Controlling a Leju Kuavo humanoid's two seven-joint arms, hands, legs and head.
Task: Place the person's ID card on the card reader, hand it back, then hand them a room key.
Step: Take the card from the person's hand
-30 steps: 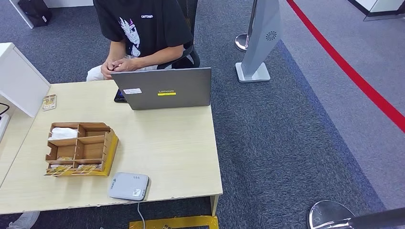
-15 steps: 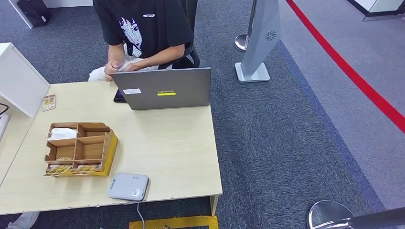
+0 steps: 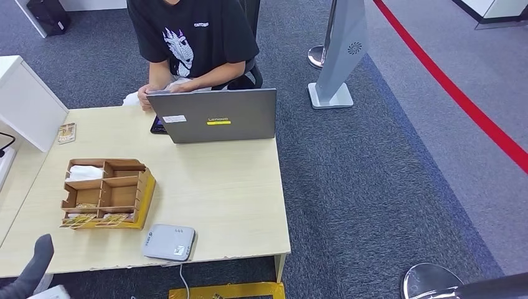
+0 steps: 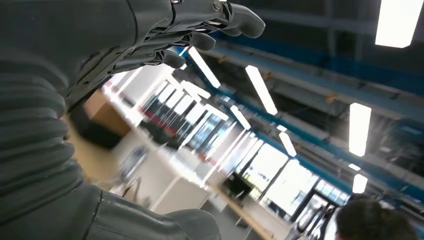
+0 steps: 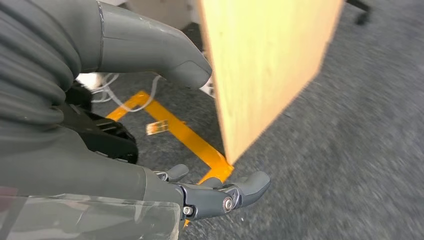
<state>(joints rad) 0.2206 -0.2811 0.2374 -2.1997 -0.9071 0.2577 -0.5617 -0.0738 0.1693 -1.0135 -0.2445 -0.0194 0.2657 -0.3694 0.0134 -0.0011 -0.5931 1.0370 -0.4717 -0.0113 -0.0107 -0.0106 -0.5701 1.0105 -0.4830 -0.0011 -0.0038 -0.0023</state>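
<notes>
Hands empty, ID card not yet in sight.

Left hand (image 3: pixel 34 269) pokes in at seven o'clock of the head view, fingers loosely spread and holding nothing; right hand (image 5: pixel 150 165) hangs low beside the table's edge (image 5: pixel 260 75), fingers apart, empty too. Card reader (image 3: pixel 169 242) waits at six o'clock on the table, cable trailing off the near edge, handy for a quick tap. Wooden organiser (image 3: pixel 104 193) at nine o'clock likely holds the room keys. Person (image 3: pixel 190 43) sits at twelve behind the laptop (image 3: pixel 215 115).

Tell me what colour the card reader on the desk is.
Light grey, with a small white label; the card reader shows best in the head view.
</notes>
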